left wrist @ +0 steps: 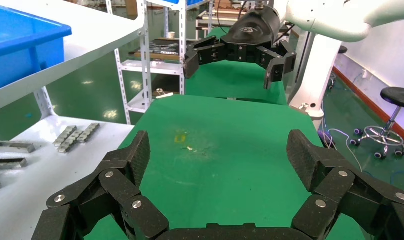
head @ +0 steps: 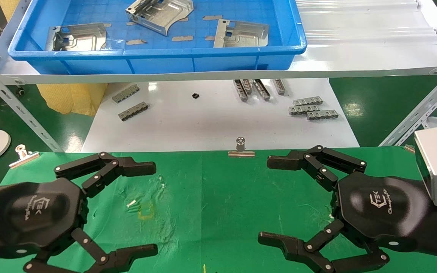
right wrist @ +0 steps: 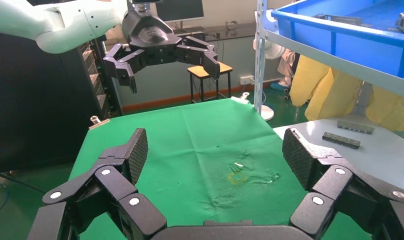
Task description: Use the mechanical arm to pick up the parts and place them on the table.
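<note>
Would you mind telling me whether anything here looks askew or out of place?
One part in the blue tray lies tilted, propped on edge, unlike the two lying flat. The green cloth is creased around its yellow mark.

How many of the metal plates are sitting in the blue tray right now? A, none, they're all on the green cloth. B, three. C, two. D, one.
B: three metal plates lie in the blue tray, at its left, middle and right; none is on the green cloth.
</note>
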Available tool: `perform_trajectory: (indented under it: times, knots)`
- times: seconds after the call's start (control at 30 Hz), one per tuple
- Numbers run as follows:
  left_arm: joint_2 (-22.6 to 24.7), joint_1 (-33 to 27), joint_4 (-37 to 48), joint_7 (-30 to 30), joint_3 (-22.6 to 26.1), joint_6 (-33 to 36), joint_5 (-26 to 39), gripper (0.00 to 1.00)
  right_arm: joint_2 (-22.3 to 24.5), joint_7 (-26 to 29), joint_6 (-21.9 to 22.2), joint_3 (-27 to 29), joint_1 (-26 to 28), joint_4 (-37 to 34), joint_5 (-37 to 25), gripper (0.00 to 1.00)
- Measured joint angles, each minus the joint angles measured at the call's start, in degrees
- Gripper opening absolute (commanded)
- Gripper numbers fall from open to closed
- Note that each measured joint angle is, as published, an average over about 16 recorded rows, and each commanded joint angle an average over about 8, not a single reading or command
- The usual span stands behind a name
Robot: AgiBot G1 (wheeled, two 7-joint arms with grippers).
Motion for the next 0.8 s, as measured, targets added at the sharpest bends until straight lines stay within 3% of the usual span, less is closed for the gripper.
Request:
perform_trajectory:
  times: [0.3, 0.57, 0.8]
  knots:
    - [0.0, 0.0, 0.0, 0.0, 0.0, 0.0, 0.0, 1.0, 0.0, 0.0, 0.0, 0.0, 0.0, 0.0, 0.0, 1.0]
    - [0.0, 0.0, 0.0, 0.0, 0.0, 0.0, 0.0, 1.0, 0.0, 0.0, 0.0, 0.0, 0.0, 0.0, 0.0, 0.01]
    - [0.0, 0.0, 0.0, 0.0, 0.0, 0.0, 0.0, 1.0, 0.0, 0.0, 0.0, 0.0, 0.0, 0.0, 0.0, 0.0]
